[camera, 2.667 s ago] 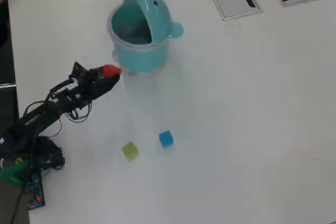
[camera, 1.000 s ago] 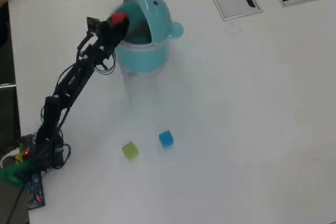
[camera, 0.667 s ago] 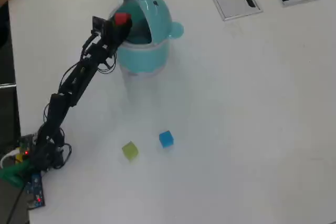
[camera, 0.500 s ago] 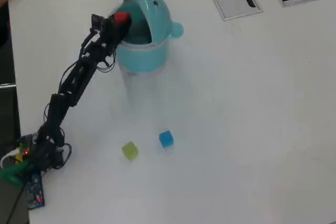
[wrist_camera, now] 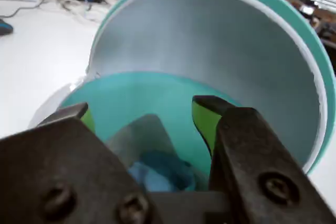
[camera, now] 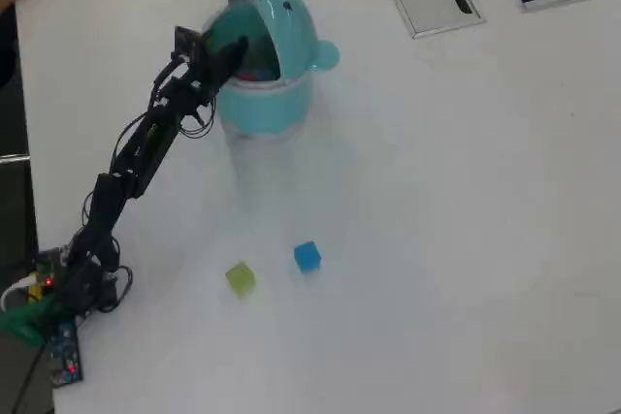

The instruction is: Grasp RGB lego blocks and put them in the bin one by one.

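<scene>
- The bin (camera: 277, 94) is seen upright on the table (camera: 466, 220), lid raised.
- The gripper (wrist_camera: 144, 111) is positioned over the bin's mouth, jaws parted, nothing held.
- The yellow-green block (camera: 240, 278) and blue block (camera: 307, 257) are located on the table, well apart from the bin.

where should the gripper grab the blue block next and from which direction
Take the blue block from straight above, across two opposite flat side faces. It sits alone on the table, apart from the yellow-green block, so the fingers probably have room on either side.
</scene>
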Action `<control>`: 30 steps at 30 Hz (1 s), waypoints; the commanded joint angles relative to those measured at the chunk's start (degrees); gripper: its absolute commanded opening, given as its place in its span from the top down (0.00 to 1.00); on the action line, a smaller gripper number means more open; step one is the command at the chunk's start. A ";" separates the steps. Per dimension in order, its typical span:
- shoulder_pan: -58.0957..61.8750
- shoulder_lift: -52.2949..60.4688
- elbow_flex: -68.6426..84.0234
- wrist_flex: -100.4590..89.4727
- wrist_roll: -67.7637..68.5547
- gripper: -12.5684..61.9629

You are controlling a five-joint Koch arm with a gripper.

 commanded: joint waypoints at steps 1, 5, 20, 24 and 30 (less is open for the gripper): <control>1.32 5.80 -5.19 2.55 1.41 0.38; 3.52 8.00 -5.19 3.87 7.21 0.38; 10.55 8.96 -16.35 18.90 15.21 0.37; 11.51 9.05 -20.21 22.76 15.21 0.37; 11.16 10.81 -20.74 31.11 15.21 0.37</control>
